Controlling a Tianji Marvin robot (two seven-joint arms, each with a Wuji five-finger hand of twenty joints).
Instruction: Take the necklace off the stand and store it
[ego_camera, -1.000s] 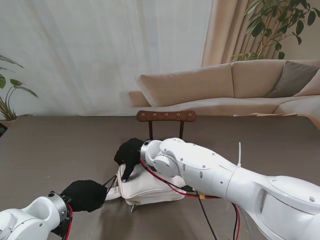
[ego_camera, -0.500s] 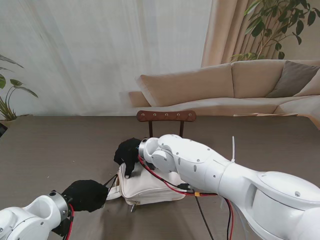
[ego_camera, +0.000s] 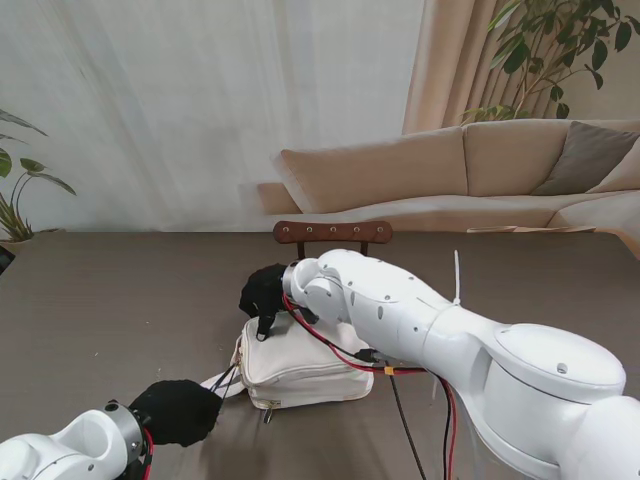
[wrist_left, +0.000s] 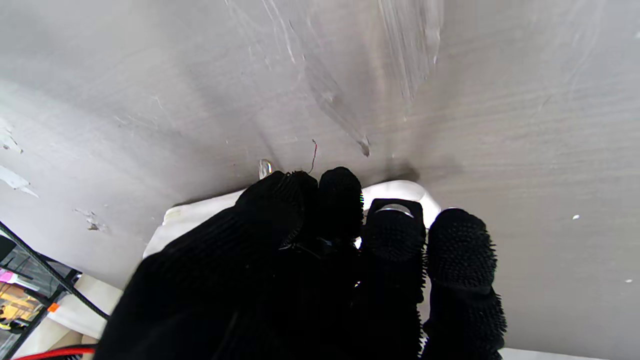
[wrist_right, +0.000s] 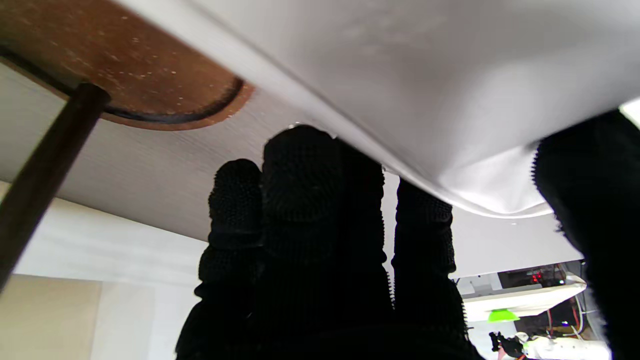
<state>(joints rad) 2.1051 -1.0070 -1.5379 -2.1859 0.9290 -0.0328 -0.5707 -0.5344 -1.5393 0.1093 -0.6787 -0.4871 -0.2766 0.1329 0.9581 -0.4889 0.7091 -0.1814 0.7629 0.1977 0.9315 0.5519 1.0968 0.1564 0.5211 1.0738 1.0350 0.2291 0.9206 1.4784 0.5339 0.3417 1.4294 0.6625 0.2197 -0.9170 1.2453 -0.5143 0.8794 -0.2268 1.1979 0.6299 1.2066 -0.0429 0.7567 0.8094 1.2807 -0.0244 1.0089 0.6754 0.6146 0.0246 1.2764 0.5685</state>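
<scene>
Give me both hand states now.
Left hand: shut on the pouch strap.
Right hand: at the pouch's top edge; grip cannot be told.

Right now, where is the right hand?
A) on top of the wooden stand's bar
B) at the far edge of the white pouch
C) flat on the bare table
B: the right hand sits at the white pouch's far edge, nearer to me than the wooden stand.
</scene>
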